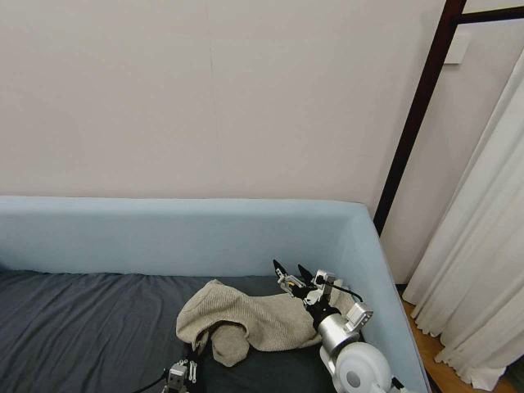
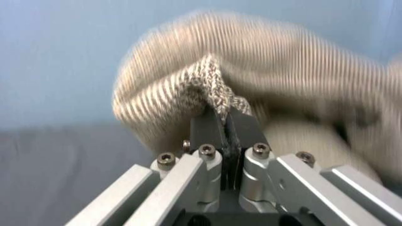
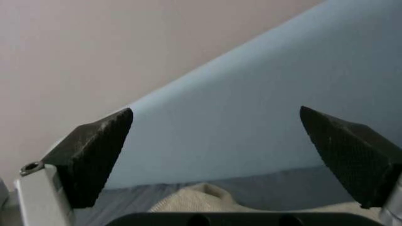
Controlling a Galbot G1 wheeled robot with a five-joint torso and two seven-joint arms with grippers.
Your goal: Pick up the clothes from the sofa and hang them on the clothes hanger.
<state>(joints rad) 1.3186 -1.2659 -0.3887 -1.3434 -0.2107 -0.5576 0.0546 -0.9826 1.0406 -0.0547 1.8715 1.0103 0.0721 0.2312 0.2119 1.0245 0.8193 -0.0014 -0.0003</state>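
The left gripper is pinching the beige knit sweater at its seven o'clock edge; the right gripper is hovering, fingers spread, at two o'clock.

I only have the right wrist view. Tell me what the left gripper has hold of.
Observer: The left gripper is shut on a fold of the beige knit sweater, pinched between its fingertips.
Operator: Now place my own side relative to that garment.
Observer: In the head view, the right gripper sits over the sweater's right end, close to the sofa's right armrest.
Operator: Point me to where it gets hung.
Observer: A dark clothes rack stands just right of the sofa, against the wall, beside a white curtain.
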